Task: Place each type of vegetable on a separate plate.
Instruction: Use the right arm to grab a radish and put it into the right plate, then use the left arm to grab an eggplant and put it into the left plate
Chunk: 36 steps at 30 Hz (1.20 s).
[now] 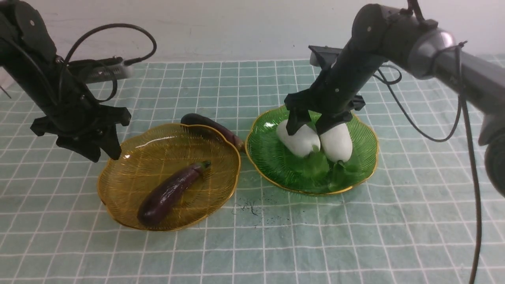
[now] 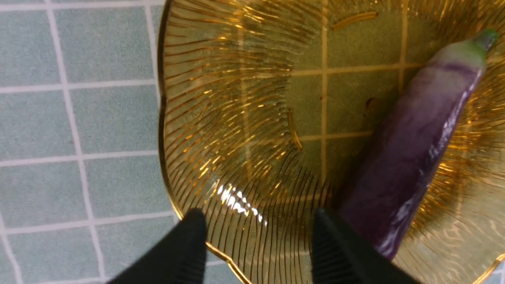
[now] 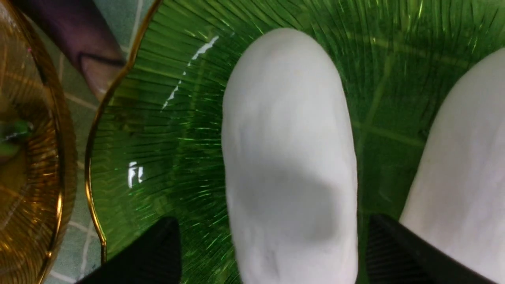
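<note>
Right hand (image 1: 307, 130) spread wide, straddling radish (image 1: 302, 142) on green plate (image 1: 272, 161); left hand (image 1: 104, 157) about half open, well left of that plate.

Two plates sit side by side on the table (image 1: 355, 236). In the left plate (image 1: 118, 173) one eggplant (image 1: 169, 193) lies toward the near side. The other eggplant (image 1: 209, 124) lies on the table behind that plate's far right rim, between the two plates. In the right plate (image 1: 272, 157) the left radish (image 1: 300, 140) and the right radish (image 1: 337, 144) lie side by side. My left gripper (image 1: 104, 157) hangs over the left plate's left rim, and my right gripper (image 1: 307, 129) straddles the left radish.
</note>
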Available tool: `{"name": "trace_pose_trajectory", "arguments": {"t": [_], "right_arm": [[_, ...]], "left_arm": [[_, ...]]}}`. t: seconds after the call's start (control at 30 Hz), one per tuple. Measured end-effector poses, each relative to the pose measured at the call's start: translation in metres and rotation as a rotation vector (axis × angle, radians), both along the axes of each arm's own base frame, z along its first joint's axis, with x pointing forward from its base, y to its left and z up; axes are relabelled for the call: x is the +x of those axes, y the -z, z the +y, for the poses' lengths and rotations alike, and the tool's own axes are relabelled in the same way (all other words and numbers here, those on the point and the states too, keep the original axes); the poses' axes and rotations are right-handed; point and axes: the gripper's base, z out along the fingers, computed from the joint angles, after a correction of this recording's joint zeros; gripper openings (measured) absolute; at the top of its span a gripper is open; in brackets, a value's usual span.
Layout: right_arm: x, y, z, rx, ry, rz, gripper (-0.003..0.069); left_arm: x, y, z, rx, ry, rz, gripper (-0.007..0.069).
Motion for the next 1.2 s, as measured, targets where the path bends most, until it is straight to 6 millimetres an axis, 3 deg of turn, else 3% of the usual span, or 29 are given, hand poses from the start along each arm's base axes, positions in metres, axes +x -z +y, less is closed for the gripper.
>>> {"name": "trace_pose_trajectory", "arguments": {"t": [0.1, 0.23, 0.43, 0.5, 0.67, 0.77, 0.8, 0.83, 0.87, 0.93, 0.97, 1.2], "right_arm": [[0.0, -0.001, -0.001, -0.009, -0.001, -0.006, 0.0653], [-0.003, -0.017, -0.002, -0.004, -0.002, -0.038, 0.0676], [-0.016, -0.065, -0.006, 0.021, -0.011, -0.135, 0.0648], [-0.026, -0.093, -0.009, 0.034, -0.014, -0.193, 0.0623], [-0.046, -0.141, -0.019, 0.033, -0.012, -0.295, 0.0587], [-0.052, -0.152, -0.022, 0.029, -0.011, -0.321, 0.0582], [-0.055, -0.157, -0.023, 0.023, -0.011, -0.333, 0.058], [-0.057, -0.16, -0.024, 0.021, -0.011, -0.338, 0.058], [-0.057, -0.161, -0.024, 0.021, -0.011, -0.34, 0.058], [-0.058, -0.163, -0.025, 0.022, -0.011, -0.343, 0.058], [-0.058, -0.163, -0.025, 0.022, -0.011, -0.343, 0.058], [-0.059, -0.163, -0.025, 0.026, -0.005, -0.34, 0.058]], "left_arm": [[0.001, 0.002, 0.001, 0.006, 0.0, -0.004, 0.0444], [0.007, 0.012, 0.004, 0.036, 0.002, -0.007, 0.0551], [0.017, 0.043, 0.007, 0.069, 0.008, 0.037, 0.0573], [0.02, 0.056, 0.008, 0.076, 0.009, 0.062, 0.0573], [0.026, 0.068, 0.009, 0.086, 0.006, 0.049, 0.0563], [0.026, 0.072, 0.009, 0.084, 0.007, 0.06, 0.0504], [0.026, 0.074, 0.009, 0.084, 0.007, 0.067, 0.0448], [0.025, 0.076, 0.009, 0.083, 0.01, 0.09, 0.0329], [0.025, 0.077, 0.009, 0.082, 0.011, 0.095, 0.0314], [0.021, 0.08, 0.011, 0.1, 0.023, 0.14, 0.0123], [0.021, 0.079, 0.011, 0.099, 0.015, 0.149, 0.0082], [0.015, 0.065, 0.022, 0.112, -0.047, 0.157, 0.0044]]}}
